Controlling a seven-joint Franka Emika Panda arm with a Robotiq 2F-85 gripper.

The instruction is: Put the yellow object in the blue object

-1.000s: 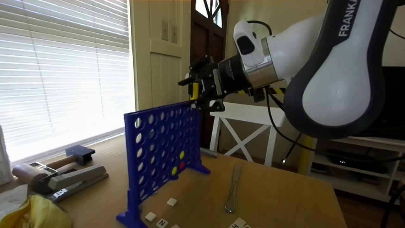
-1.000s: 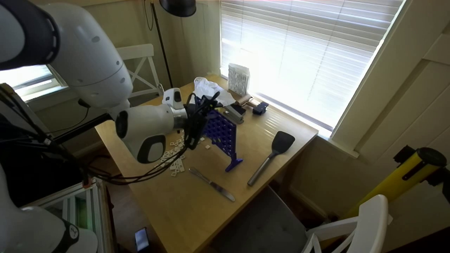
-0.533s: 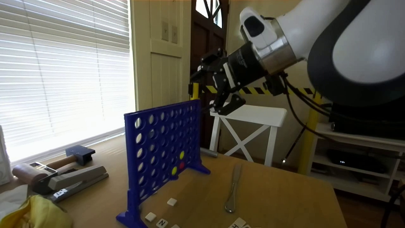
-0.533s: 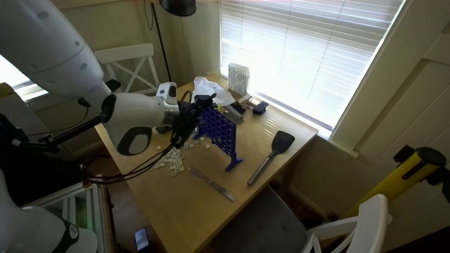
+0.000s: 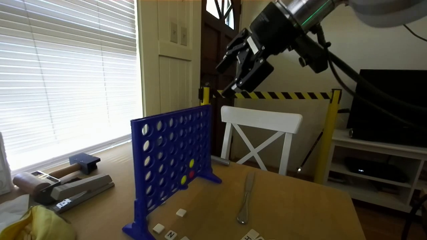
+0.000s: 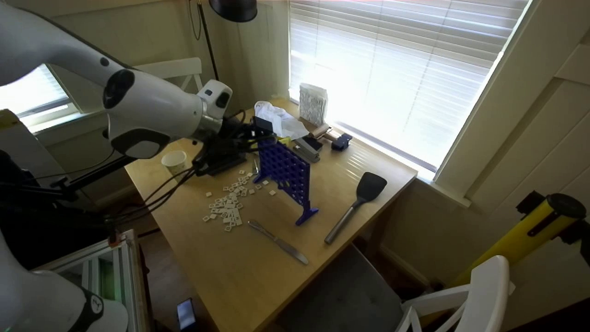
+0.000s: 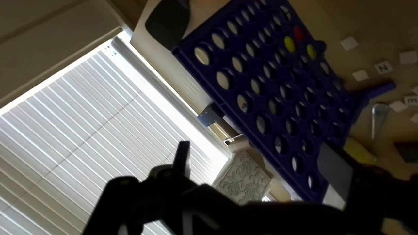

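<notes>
Compared with the earlier frame, the gripper (image 5: 225, 80) is now higher and more away from the top edge of the blue grid (image 5: 177, 154), and the arm (image 6: 163, 108) has a different pose. The jaws stand wide apart and hold nothing between them; the wrist view shows the same. The blue grid keeps its place, upright with its feet on the table (image 5: 293, 206). One yellow disc (image 5: 183, 180) sits in the grid's bottom row, just beside a red disc (image 5: 191, 174), and a second yellow disc (image 5: 191, 163) sits directly above this red one. Which of these two is the disc of the task, I cannot tell. On the table, near the grid, lie also a knife (image 6: 276, 240), scattered white tiles (image 6: 229, 207) and a spatula (image 6: 370, 186).
</notes>
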